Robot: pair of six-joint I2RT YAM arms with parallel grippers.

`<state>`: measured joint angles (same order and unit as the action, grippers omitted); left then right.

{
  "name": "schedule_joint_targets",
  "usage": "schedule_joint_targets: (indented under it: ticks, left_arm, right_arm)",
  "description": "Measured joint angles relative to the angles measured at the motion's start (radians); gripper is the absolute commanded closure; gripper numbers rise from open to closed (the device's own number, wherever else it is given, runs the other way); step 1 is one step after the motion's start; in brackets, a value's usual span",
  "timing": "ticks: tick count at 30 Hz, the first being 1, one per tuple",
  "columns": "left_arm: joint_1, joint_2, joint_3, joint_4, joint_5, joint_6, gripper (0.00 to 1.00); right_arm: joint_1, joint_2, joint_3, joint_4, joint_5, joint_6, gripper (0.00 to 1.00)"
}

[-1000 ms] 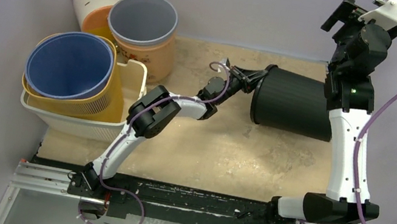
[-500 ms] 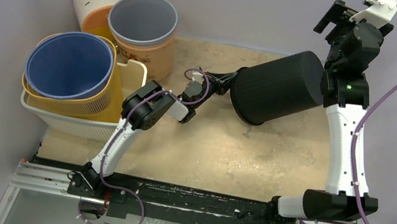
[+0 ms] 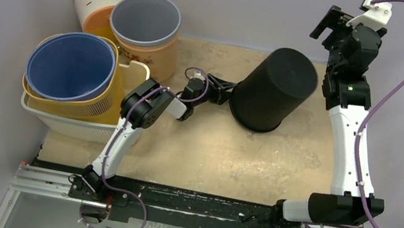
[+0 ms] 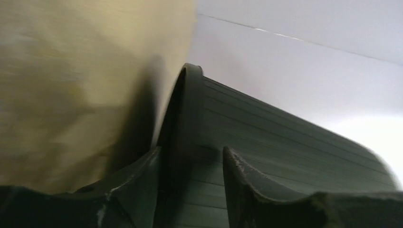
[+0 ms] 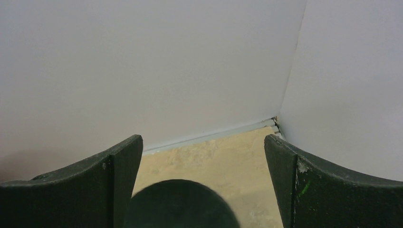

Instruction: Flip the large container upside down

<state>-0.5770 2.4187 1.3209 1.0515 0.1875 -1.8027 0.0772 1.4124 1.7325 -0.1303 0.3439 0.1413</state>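
Whole mouth of container unseen

From above, the large container hides its mouth underneath, and the left gripper loses its fingertips against that dark side; close up, the wall blurs.

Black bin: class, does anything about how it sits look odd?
Yes. The bin is base-up but seems tilted: the left gripper straddles its rim, with one finger between rim and table, so that edge looks propped up.
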Motion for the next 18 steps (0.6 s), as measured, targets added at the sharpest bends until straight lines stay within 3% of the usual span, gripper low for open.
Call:
schedule_joint_targets:
  ticks: [9,18]
  left_arm:
    - [0.037,-0.045,0.037,-0.332,0.075,0.311,0.46]
    - [0.039,-0.259,0.125,-0.984,0.096,0.84,0.45]
  right_arm:
    - [0.0,-0.005,-0.056,-0.033,-0.051,0.025,0.0]
    - [0.0,-0.074,-0.152,-0.051,-0.073,0.032,0.0]
